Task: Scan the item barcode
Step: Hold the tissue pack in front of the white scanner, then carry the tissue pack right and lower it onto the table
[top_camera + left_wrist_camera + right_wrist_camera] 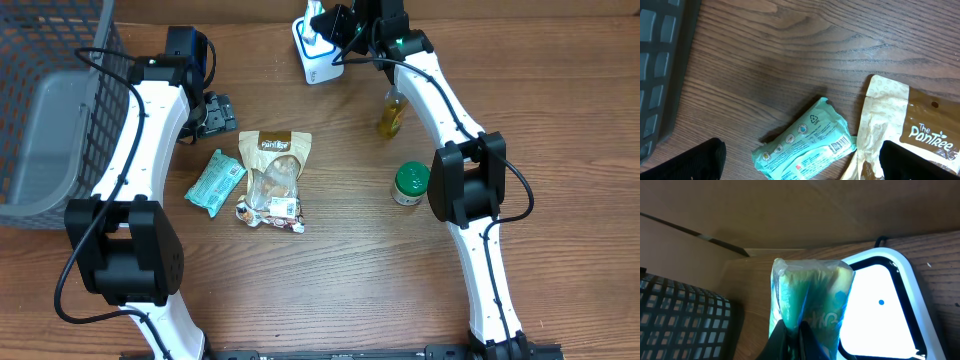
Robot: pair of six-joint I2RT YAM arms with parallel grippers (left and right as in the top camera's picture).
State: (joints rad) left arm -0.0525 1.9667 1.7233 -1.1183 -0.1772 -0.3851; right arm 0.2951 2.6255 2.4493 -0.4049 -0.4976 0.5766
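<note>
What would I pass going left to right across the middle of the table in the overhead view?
grey basket → teal packet → brown pouch → green-lidded jar

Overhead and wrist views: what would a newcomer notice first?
The glowing white scanner at the table's far edge stands out, with the right arm's jaws shut on a green packet right beside it. Mid-table lie a brown pouch and a teal pack; a grey basket sits far left.
</note>
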